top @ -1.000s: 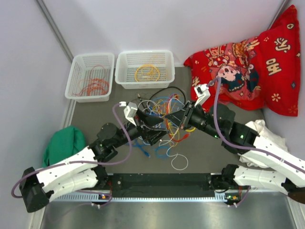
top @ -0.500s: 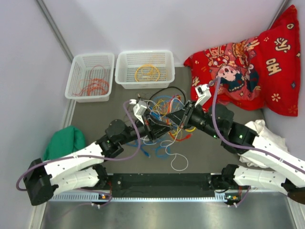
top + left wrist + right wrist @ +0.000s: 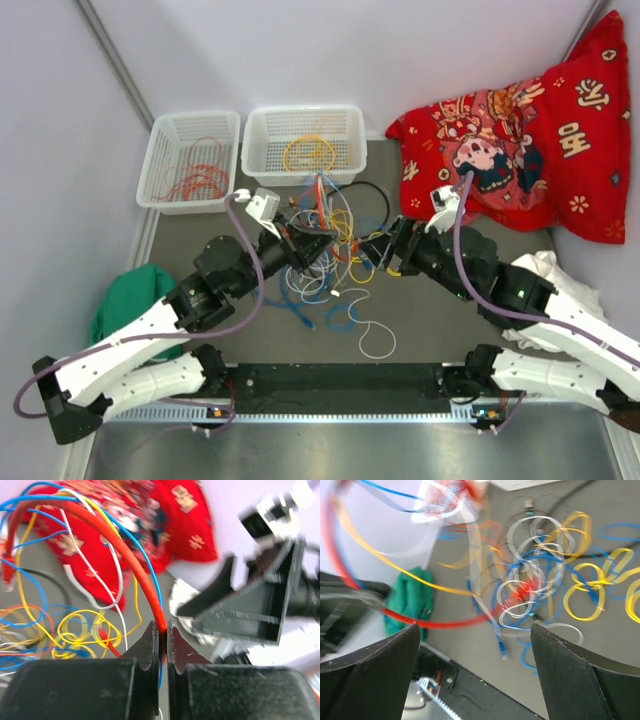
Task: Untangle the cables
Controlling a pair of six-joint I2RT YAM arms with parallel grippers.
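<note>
- Clamped tight with the left gripper [image 3: 161, 630] on a red cable [image 3: 125, 545], pinched right at the fingertips.
- Lifted clear of the table [image 3: 430, 330] in a high arch from that pinch, with blue, white and yellow strands draped over and beside it.
- Spread wide over on the other side with the right gripper [image 3: 474, 630], gripping nothing, hovering above the heap.
- Lying mid-table between the two arms: the cables [image 3: 335, 265], a mess of yellow, blue, white, red and black loops crossing one another.
- Trailing out toward the near edge: a loose white loop [image 3: 377, 340] and a blue cable [image 3: 298, 305] ending in a small plug.
- Drawn up at the far side of the heap, close to the baskets: a few strands, red and blue among them.
- Sitting at the far edge: a left basket [image 3: 195, 116] holding an orange coil [image 3: 195, 182], and just beside it a right basket [image 3: 305, 110] holding a yellow coil [image 3: 308, 153].
- Slumped in the far right corner: a red cushion [image 3: 520, 120].
- Bunched at the left edge: a green cloth [image 3: 130, 300].
- Tucked by the right arm: a white cloth [image 3: 545, 268].
- Too blurred from the right wrist to follow any single strand.
</note>
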